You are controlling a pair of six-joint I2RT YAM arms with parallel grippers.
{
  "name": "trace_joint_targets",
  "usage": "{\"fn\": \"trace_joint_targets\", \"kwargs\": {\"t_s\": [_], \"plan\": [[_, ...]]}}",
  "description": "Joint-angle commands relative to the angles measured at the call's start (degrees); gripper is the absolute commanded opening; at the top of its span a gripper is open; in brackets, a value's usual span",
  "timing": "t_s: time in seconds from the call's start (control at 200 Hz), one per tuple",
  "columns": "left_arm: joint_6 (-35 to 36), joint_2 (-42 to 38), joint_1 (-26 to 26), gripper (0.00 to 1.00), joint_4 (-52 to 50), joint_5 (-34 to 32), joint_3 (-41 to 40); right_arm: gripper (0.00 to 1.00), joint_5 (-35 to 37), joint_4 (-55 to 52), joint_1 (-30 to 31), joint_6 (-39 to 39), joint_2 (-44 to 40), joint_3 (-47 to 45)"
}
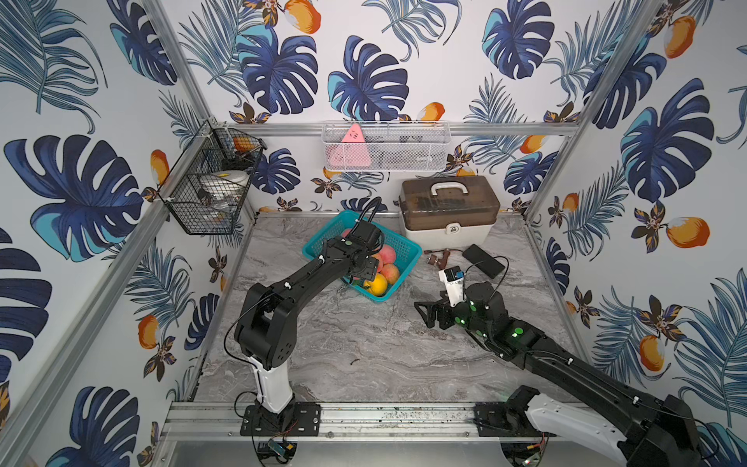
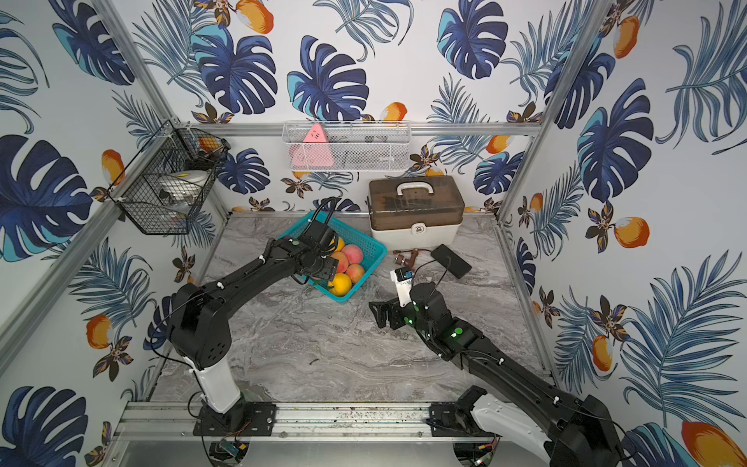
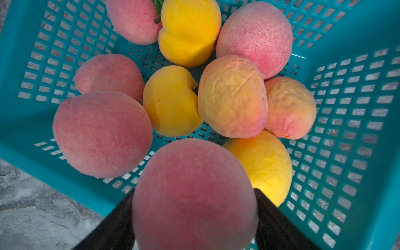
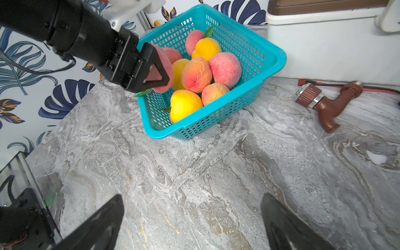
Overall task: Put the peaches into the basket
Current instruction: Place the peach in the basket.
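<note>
Bright, even, diffuse light fills both top views, and we find only faint soft shadows under the arms [image 1: 291, 291] on the marble desk [image 1: 364, 343]. Wide lenses stretch the walls [image 1: 60, 202] toward the corners. In the left wrist view the nearest peach [image 3: 194, 194] is soft (too close to focus), the basket [image 3: 346, 129] mesh crisper. The right tool [image 4: 192, 197] shows as dark blurred fingers [image 4: 101, 220] in its own wrist view.

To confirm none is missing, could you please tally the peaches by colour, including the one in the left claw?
Pink peaches: 5, one in the left claw
Yellow peaches: 3
Orange-pink wrinkled peaches: 2
Total: 10
</note>
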Motion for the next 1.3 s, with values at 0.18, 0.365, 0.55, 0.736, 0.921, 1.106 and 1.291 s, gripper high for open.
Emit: {"fn": "trace_joint_targets", "kwargs": {"t_s": [0.18, 0.365, 0.55, 0.736, 0.921, 1.106, 1.291], "plan": [[0.6, 1.0, 0.0, 0.76, 0.3, -1.2, 0.3, 1.00, -1.8, 2.3, -2.2, 0.0, -1.4, -0.9], [0.2, 2.0, 0.0, 0.77, -0.2, -1.1, 0.7, 1.00, -3.3, 2.5, -4.0, 0.1, -2.1, -1.6], [-0.5, 2.0, 0.0, 0.78, 0.8, -0.2, -0.3, 1.00, -4.8, 2.2, -5.5, 0.2, -2.5, -2.0], [-0.9, 2.3, -0.1, 0.79, 0.7, 0.1, -0.7, 1.00, -5.8, 2.3, -7.4, -0.1, -3.1, -2.3], [-0.9, 2.5, -0.1, 0.83, 0.2, 0.3, -0.2, 1.00, -6.4, 2.3, -8.5, -0.1, -3.7, -2.7], [-1.6, 2.0, -0.1, 0.86, 0.4, 0.9, -0.1, 1.00, -6.9, 1.7, -9.1, -0.3, -3.6, -2.3], [-1.9, 1.2, 0.0, 0.90, -0.2, 1.7, 0.4, 1.00, -5.8, 0.0, -9.6, -0.5, -3.9, -1.4]]}}
